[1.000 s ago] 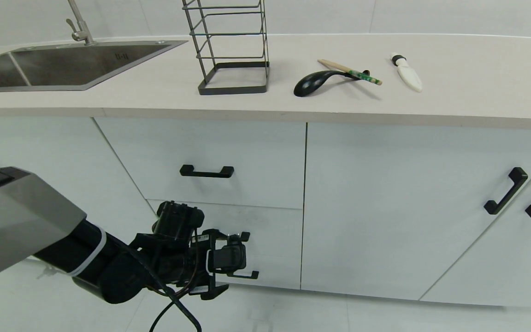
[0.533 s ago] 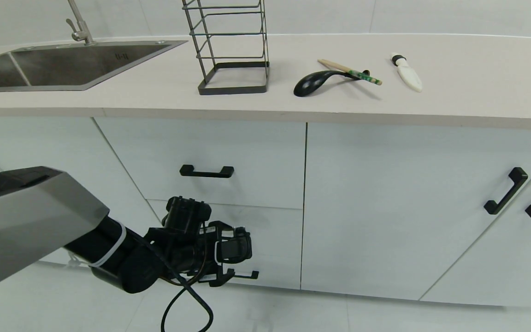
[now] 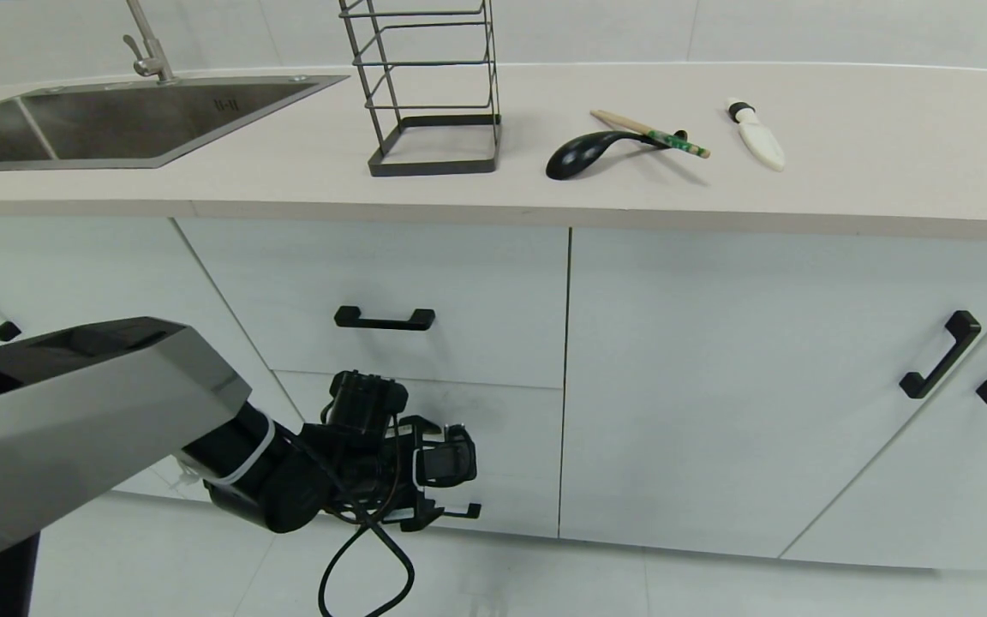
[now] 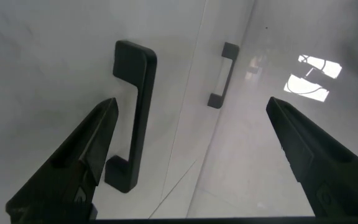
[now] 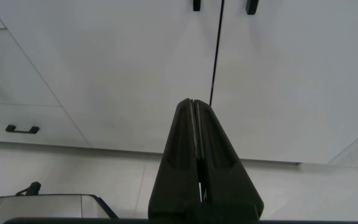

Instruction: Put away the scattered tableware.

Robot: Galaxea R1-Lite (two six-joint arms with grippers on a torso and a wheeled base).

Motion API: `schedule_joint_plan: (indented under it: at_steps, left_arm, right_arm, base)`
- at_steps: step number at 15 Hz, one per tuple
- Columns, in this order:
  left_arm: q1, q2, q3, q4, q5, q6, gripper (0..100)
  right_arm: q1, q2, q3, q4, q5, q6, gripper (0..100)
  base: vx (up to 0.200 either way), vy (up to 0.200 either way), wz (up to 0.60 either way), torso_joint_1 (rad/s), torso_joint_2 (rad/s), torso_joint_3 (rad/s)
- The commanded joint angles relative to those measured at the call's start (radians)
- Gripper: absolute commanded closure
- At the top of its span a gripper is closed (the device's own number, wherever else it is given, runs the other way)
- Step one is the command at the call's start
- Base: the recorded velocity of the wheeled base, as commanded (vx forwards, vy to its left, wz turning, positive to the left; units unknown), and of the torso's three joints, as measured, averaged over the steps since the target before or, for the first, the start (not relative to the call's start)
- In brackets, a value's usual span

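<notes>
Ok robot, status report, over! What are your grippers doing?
Left gripper open, low by the drawers. Right gripper shut, empty. Spoon, chopsticks, knife lying on the counter. Rack beside them, apart.

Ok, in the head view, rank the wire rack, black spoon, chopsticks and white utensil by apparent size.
1. wire rack
2. black spoon
3. chopsticks, close to the spoon in length but much thinner
4. white utensil, the shortest
</notes>
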Motion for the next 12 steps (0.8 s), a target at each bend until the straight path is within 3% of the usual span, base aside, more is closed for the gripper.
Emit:
schedule_joint_plan:
  at_steps: [1, 12]
  left_arm:
    - [0.008, 0.024, -0.014, -0.003, -0.002, 0.000, 0]
    - [0.022, 0.009, 0.083, 0.006, -0.041, 0.003, 0]
  right_arm:
    - [0.000, 0.000, 0.000, 0.000, 0.000, 0.000, 100]
    - [0.000, 0.000, 0.000, 0.000, 0.000, 0.000, 100]
  base:
    - [0.000, 0.000, 0.00, 0.000, 0.00, 0.000]
    - [0.000, 0.000, 0.00, 0.000, 0.00, 0.000]
